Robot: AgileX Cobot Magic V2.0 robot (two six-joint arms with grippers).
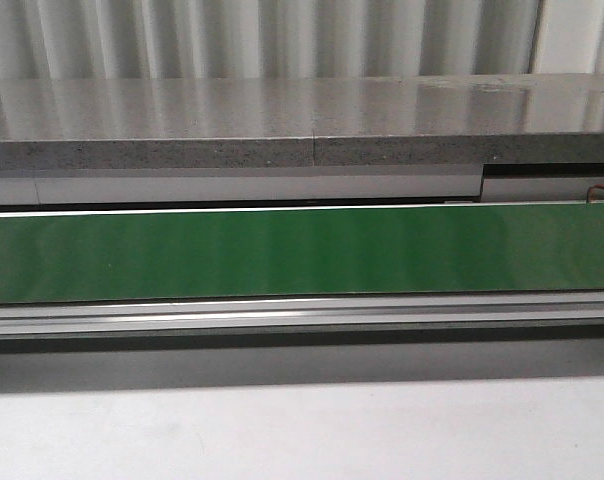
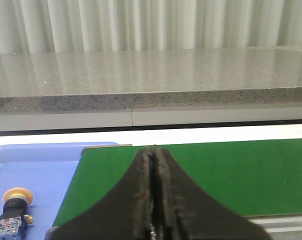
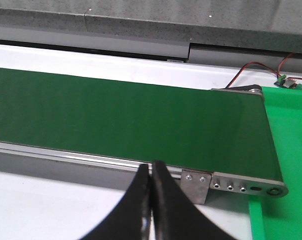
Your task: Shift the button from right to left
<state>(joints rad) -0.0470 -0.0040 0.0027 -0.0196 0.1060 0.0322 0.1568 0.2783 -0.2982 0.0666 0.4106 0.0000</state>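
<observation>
Yellow-capped button (image 2: pixel 12 216) lies in blue tray (image 2: pixel 41 170); both pincers (image 2: pixel 153 200) (image 3: pixel 150 200) pressed together.

The front view is showing no part of either arm.

Left gripper (image 2: pixel 152 200): two black fingers (image 2: pixel 123 210) are appearing in the left wrist view. Each is flaring wide at its base and narrowing in a concave curve toward the tip. The inner faces are showing rough, worn edges with brownish residue, plus a small pale fleck low in the seam.

Right gripper (image 3: pixel 151 200): two black fingers (image 3: pixel 171 215) of the same curved, tapering profile are appearing in the right wrist view. Their surfaces are looking smooth and matte. No screws, cables or markings are showing on either pair.
</observation>
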